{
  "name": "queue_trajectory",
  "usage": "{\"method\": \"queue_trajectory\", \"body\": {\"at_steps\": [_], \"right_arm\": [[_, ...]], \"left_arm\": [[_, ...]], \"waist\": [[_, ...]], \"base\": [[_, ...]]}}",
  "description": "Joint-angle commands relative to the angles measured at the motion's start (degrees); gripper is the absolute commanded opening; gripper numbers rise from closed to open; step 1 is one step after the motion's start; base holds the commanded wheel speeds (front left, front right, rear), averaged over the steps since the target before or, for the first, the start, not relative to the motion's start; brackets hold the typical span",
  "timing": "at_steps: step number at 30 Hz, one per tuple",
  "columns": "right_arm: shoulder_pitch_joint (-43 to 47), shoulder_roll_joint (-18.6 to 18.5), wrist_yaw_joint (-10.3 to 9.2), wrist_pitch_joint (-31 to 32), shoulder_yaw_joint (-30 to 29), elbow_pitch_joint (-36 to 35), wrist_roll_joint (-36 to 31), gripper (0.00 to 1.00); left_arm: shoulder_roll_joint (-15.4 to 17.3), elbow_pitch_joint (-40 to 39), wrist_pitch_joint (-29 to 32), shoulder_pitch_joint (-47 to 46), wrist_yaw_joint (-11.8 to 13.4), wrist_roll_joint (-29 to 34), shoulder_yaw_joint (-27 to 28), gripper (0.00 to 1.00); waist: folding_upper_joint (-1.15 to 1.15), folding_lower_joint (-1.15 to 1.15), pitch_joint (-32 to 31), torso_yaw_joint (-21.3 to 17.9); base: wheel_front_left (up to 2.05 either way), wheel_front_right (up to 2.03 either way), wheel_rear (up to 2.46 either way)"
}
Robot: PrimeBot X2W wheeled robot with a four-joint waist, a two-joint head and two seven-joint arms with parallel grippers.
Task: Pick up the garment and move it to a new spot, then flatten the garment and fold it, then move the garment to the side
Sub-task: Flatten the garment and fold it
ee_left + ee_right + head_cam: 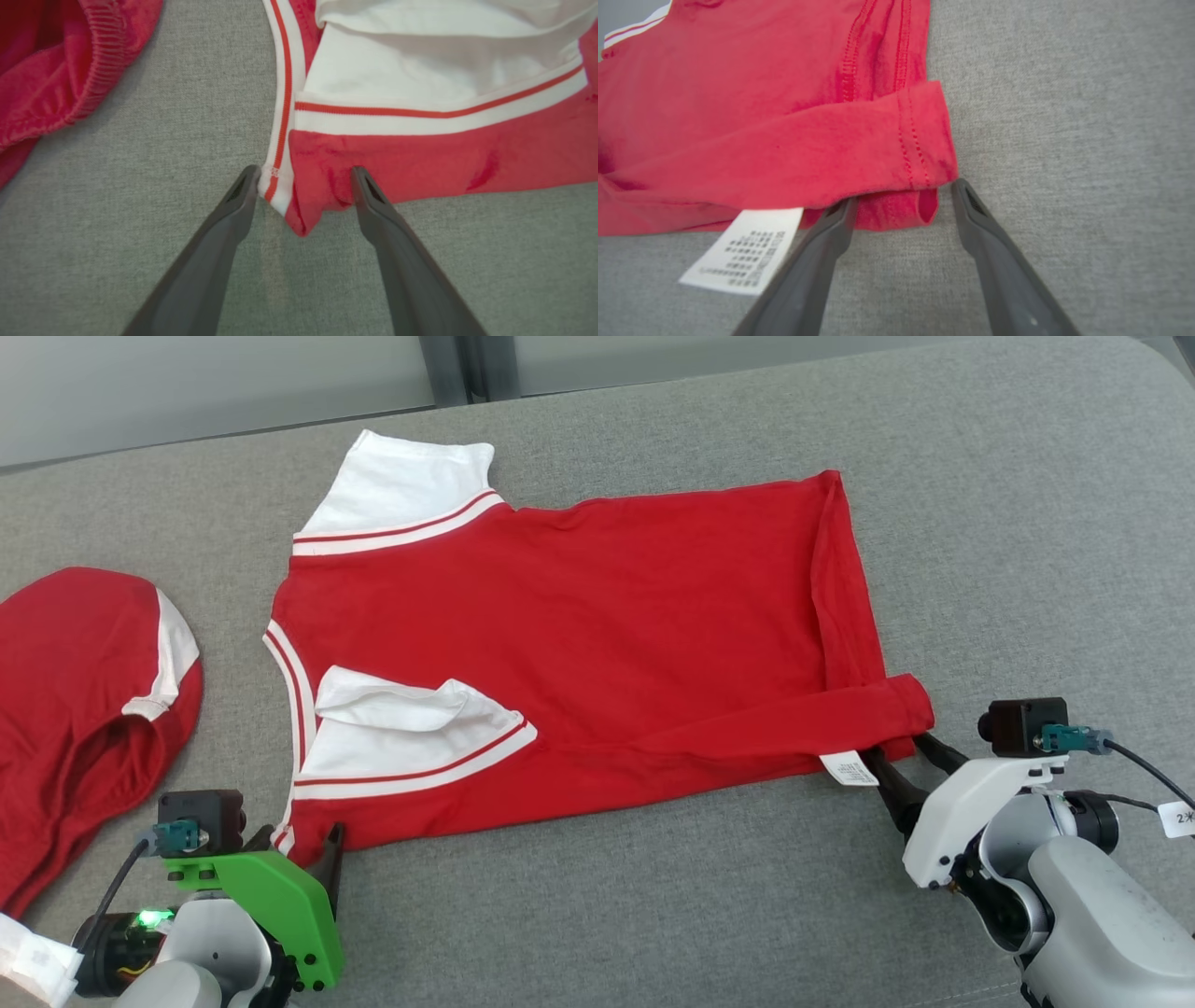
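Observation:
The garment (597, 635) is a red T-shirt with white, red-striped sleeves, spread on the grey cushion with its near edge folded over. My left gripper (299, 845) is at its near-left corner and stands open. In the left wrist view that corner of the garment (420, 158) lies between the spread fingers of the left gripper (303, 182). My right gripper (904, 756) is open at the near-right hem corner. In the right wrist view the fingers of the right gripper (903, 193) straddle the hem tip of the garment (761, 140), the left one under the top layer beside a white care label (742, 252).
A second red-and-white piece of clothing (75, 709) lies bunched at the left, close to my left arm, and its ribbed edge (56, 70) appears in the left wrist view. The grey cushion (653, 896) extends in front and to the right; its back edge meets a pale wall.

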Motion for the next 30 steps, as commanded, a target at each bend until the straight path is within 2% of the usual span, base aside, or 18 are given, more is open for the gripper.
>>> {"method": "queue_trajectory", "body": {"at_steps": [1, 2, 3, 4, 5, 6, 19, 26, 30], "right_arm": [[-0.3, 0.4, 0.03, 0.7, 0.1, 0.1, 0.2, 0.94], [-0.4, 0.5, 0.03, 0.9, 0.1, -0.1, 0.2, 0.73], [-0.4, 0.5, 0.04, 1.1, 0.1, -0.3, 0.2, 0.55], [-0.5, 0.5, 0.03, 1.1, 0.1, -0.4, 0.2, 0.4], [-0.5, 0.4, 0.03, 1.3, 0.1, -0.6, 0.2, 0.16], [-0.5, 0.4, 0.03, 1.4, 0.2, -0.8, 0.2, 0.0], [1.6, -0.5, 0.03, 2.6, -0.2, -2.3, 1.3, 0.0], [3.0, -1.0, 0.03, 4.2, -0.2, -3.7, 2.7, 0.0], [4.8, -2.5, 0.03, 6.2, -0.6, -4.9, 4.1, 0.0]], "left_arm": [[0.1, -0.1, 0.3, -0.4, 0.2, -0.6, 0.0, 0.96], [0.0, -0.1, 0.4, -0.5, 0.1, -0.8, -0.1, 0.79], [-0.1, 0.0, 0.5, -0.5, -0.1, -0.9, -0.1, 0.58], [-0.1, 0.1, 0.4, -0.6, -0.2, -1.0, -0.1, 0.43], [-0.1, 0.1, 0.4, -0.7, -0.3, -1.0, -0.2, 0.29], [-0.2, 0.2, 0.4, -0.8, -0.4, -1.1, -0.2, 0.0], [0.6, 0.0, 1.0, 1.8, -1.9, -2.8, -0.5, 0.0], [1.3, -0.9, 1.0, 3.1, -1.7, -3.4, -0.2, 0.0], [2.2, -2.1, 1.8, 4.7, -1.4, -4.3, -0.1, 0.0]], "waist": [[0.0, 0.0, 0.0, 0.0], [0.0, 0.0, 0.0, 0.0], [0.0, 0.0, -0.1, 0.1], [0.0, 0.0, -0.1, 0.1], [0.0, 0.0, -0.2, 0.1], [0.0, 0.0, -0.2, 0.1], [0.0, 0.0, -3.4, 0.0], [0.0, 0.0, -4.3, -0.1], [0.0, 0.0, -5.6, 0.1]], "base": [[0.0, 0.0, 0.0], [0.0, 0.0, 0.0], [0.0, 0.0, 0.0], [0.0, 0.0, 0.0], [0.0, 0.0, 0.0], [0.0, 0.0, 0.0], [0.0, 0.0, 0.0], [0.0, 0.0, 0.0], [0.0, 0.0, 0.0]]}}
